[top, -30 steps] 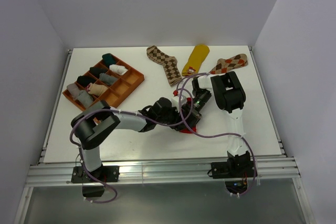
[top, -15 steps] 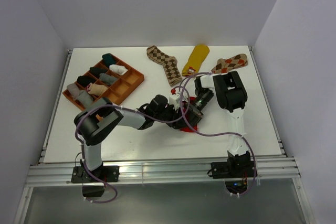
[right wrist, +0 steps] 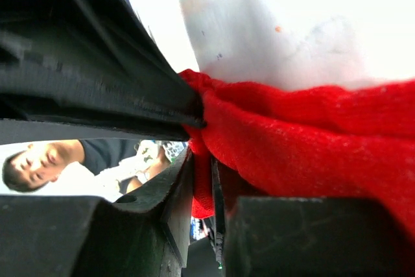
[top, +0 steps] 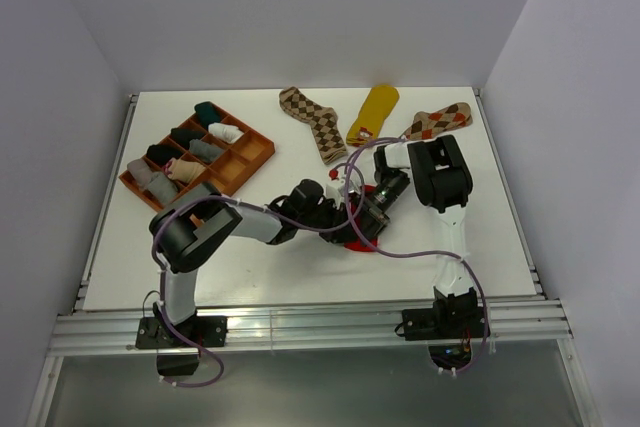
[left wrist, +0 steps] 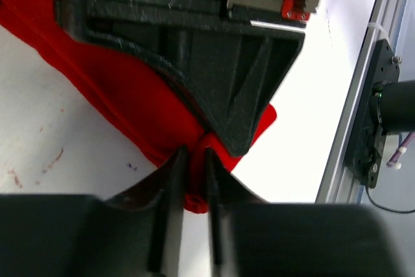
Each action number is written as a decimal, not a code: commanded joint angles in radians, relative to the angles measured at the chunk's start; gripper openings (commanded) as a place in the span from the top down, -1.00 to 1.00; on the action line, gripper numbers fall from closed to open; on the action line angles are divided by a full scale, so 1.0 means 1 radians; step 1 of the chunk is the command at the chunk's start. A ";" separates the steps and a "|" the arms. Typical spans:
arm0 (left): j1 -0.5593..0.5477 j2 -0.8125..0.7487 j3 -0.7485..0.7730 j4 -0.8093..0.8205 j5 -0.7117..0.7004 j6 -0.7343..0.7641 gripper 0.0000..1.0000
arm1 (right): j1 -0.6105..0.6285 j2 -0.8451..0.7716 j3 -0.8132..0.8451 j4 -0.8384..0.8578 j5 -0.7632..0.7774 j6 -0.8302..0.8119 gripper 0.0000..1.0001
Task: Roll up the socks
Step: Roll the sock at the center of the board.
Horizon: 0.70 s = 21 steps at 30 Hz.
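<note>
I start at the far-left corner of the counter, where the orange tray [top: 256, 148] sits at an angle, with rolled-up socks [top: 190, 152] filling several of its compartments. Along the far edge, left of the middle, a brown diamond-pattern sock [top: 312, 119] lies flat.

My left arm reaches across to the middle of the counter, a little towards the near edge. The left gripper [left wrist: 192, 160] has its fingers pressed almost together, and they nip a fold at the corner of the red sock [left wrist: 130, 108]. Most of that sock lies spread on the counter beneath both tools. From overhead only a sliver of it [top: 358, 243] shows under the arms.

The right gripper [right wrist: 202, 186] comes in from the other side, just beside the left one. Its fingers are also nearly closed, with a bunched edge of red fabric caught between them. The two tools meet nose to nose over the sock.

Right of the middle on the far edge lies a yellow sock [top: 376, 109]. Towards the far-right corner is a second diamond-pattern sock [top: 440, 119], just beside the right arm's upper link.
</note>
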 commanded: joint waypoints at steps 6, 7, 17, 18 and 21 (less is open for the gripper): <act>-0.059 0.012 0.106 -0.315 -0.215 -0.012 0.99 | -0.010 -0.160 -0.070 0.258 0.157 0.144 0.22; -0.071 0.009 0.108 -0.332 -0.225 -0.015 0.99 | -0.010 -0.196 -0.070 0.271 0.163 0.159 0.19; -0.105 -0.014 0.159 -0.524 -0.391 -0.094 0.99 | -0.040 -0.379 -0.145 0.414 0.260 0.273 0.04; -0.107 -0.013 0.168 -0.571 -0.395 -0.108 0.99 | -0.052 -0.394 -0.154 0.426 0.265 0.281 0.04; -0.110 -0.014 0.200 -0.639 -0.401 -0.147 0.99 | -0.075 -0.456 -0.196 0.495 0.280 0.308 0.03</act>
